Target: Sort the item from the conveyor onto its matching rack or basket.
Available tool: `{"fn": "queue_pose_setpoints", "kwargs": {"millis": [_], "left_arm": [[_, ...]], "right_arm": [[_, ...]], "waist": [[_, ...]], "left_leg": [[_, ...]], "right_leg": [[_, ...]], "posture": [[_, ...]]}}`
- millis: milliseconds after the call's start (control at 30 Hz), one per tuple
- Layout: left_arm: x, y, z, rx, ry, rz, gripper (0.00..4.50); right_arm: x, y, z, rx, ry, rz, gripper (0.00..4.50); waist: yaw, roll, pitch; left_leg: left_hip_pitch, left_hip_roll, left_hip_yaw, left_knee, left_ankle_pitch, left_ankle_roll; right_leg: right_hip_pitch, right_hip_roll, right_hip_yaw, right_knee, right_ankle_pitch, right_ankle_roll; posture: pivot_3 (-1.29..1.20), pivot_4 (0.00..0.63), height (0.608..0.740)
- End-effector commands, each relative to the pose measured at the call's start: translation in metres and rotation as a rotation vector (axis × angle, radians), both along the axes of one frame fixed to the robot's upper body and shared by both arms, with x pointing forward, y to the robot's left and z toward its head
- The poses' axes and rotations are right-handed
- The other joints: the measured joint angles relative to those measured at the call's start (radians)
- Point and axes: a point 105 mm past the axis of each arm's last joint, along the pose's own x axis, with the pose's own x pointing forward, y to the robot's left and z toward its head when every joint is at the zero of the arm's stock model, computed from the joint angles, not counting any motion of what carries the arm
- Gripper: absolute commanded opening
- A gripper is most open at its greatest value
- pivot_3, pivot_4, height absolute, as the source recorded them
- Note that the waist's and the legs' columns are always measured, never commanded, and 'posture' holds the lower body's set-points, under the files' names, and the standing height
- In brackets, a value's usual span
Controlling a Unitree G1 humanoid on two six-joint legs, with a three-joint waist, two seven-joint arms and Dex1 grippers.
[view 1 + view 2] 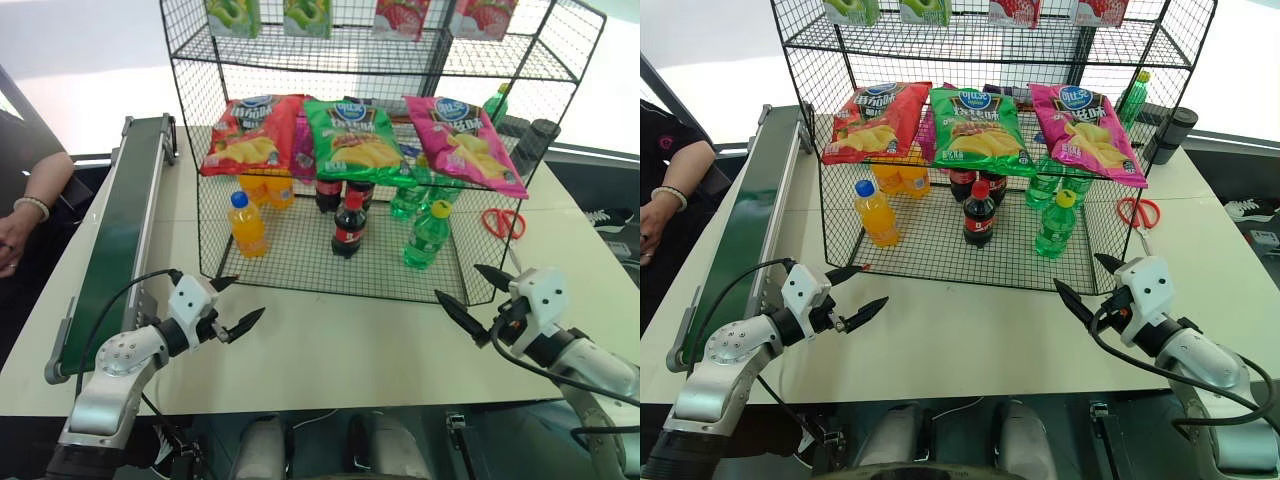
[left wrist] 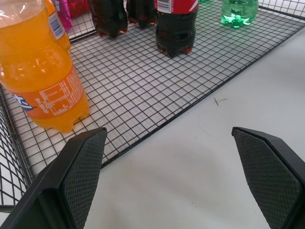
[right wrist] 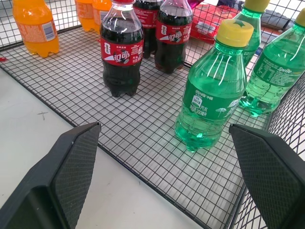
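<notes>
The item, a clear-green bottle with a yellow cap, stands upright at the front right of the black wire rack's bottom tier. In the right wrist view it is just beyond my right gripper, which is open and empty. That right gripper hovers over the table in front of the rack's right corner. My left gripper is also open and empty, low before the rack's left front edge, near an orange-drink bottle. The dark-green conveyor runs along the table's left side with nothing on its belt.
More orange, cola and green bottles stand on the bottom tier, with chip bags on the tier above. Red scissors lie right of the rack. A person's hand rests left of the conveyor.
</notes>
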Motion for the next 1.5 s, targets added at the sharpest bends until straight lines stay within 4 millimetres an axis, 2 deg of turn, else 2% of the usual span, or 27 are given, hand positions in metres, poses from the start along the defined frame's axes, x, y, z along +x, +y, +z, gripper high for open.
{"fn": "queue_pose_setpoints", "kwargs": {"millis": [33, 500, 1500], "left_arm": [[0.001, 0.000, 0.011, 0.006, -0.049, 0.000, 4.50], [0.004, -0.002, 0.010, 0.002, -0.054, 0.004, 4.50], [0.006, -0.003, 0.011, 0.002, -0.059, 0.009, 4.50]], "right_arm": [[0.000, 0.003, 0.007, -0.010, -0.036, 0.020, 4.48], [0.000, -0.003, 0.000, -0.011, -0.041, 0.019, 4.48], [0.006, -0.003, -0.004, -0.008, -0.052, 0.021, 4.48]], "waist": [[0.000, 0.000, 0.000], [0.000, 0.000, 0.000], [0.000, 0.000, 0.000]], "left_leg": [[0.000, 0.000, 0.000, 0.000, 0.000, 0.000], [0.000, 0.000, 0.000, 0.000, 0.000, 0.000], [0.000, 0.000, 0.000, 0.000, 0.000, 0.000]], "right_leg": [[0.000, 0.000, 0.000, 0.000, 0.000, 0.000], [0.000, 0.000, 0.000, 0.000, 0.000, 0.000], [0.000, 0.000, 0.000, 0.000, 0.000, 0.000]], "posture": [[0.00, 0.150, 0.735], [0.00, 0.150, 0.735], [0.00, 0.150, 0.735]]}}
